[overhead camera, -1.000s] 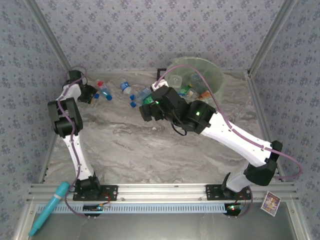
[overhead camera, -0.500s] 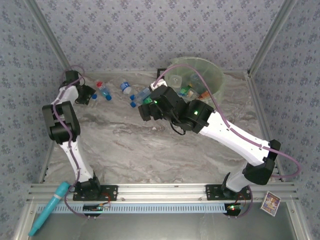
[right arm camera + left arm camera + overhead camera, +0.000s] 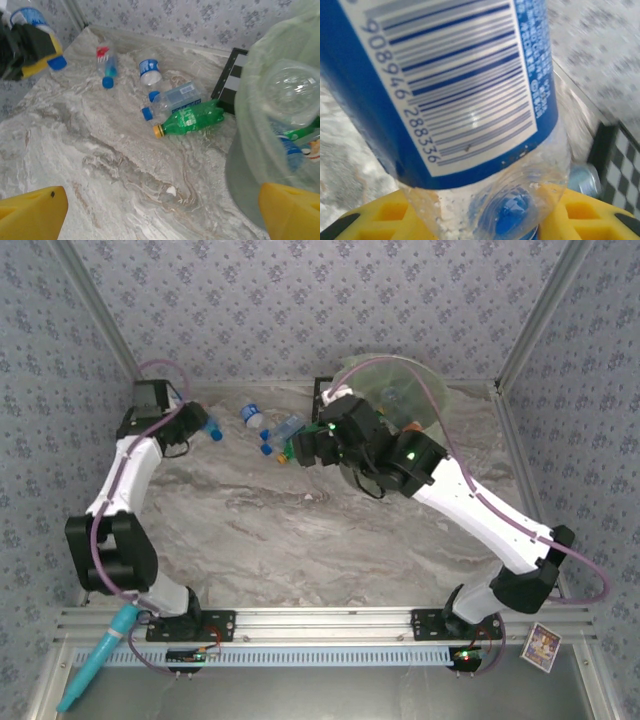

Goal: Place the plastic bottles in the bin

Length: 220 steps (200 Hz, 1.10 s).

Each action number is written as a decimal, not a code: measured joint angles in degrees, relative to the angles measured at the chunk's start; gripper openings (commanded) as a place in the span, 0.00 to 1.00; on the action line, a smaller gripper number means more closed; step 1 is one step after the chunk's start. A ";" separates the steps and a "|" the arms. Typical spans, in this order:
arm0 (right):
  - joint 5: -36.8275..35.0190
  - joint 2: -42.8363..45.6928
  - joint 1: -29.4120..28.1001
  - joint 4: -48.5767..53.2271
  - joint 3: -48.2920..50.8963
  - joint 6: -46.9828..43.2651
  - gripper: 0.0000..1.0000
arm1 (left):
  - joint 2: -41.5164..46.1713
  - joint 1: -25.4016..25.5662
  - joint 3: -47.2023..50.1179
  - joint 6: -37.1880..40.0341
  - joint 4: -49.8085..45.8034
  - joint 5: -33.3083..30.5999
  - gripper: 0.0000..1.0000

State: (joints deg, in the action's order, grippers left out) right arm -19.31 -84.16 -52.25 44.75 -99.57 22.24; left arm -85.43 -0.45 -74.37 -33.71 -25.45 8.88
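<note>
The marbled surface (image 3: 100, 150) sits between patterned walls. The left gripper (image 3: 480, 222) is clamped on a blue-labelled bottle (image 3: 455, 85), well to the left of the bin (image 3: 260, 95), so its load must travel right to get there. The right gripper (image 3: 160, 212), fingers spread wide and empty, hovers just left of the bin. The green bottle (image 3: 189, 119) lies ahead of it, base toward the bin, orange cap pointing away. Three more bottles (image 3: 149, 70) lie farther left of the bin, and the right arm looks nearer to most of them.
</note>
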 measured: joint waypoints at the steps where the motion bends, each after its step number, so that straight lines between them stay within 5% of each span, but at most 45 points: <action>1: 0.11 0.11 0.13 0.00 0.00 0.00 1.00 | 0.20 0.17 0.09 0.13 -0.02 0.00 0.43; 81: 22.73 3.56 16.65 -0.39 -5.46 2.43 0.95 | 18.86 24.28 6.73 14.80 -0.02 -6.71 0.44; 144: 34.03 -4.94 17.57 4.85 -15.47 3.26 0.90 | 21.24 36.33 7.78 22.95 -1.66 -9.20 0.44; 220: 39.98 -11.47 15.69 7.85 -20.98 4.66 0.87 | 19.08 44.19 7.06 30.12 -3.72 -11.26 0.44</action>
State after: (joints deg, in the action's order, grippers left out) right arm 20.67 -95.64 -36.56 52.60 -120.55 26.89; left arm -66.35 43.75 -67.31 -3.60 -29.17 -2.37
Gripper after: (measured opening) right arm 0.872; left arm 0.443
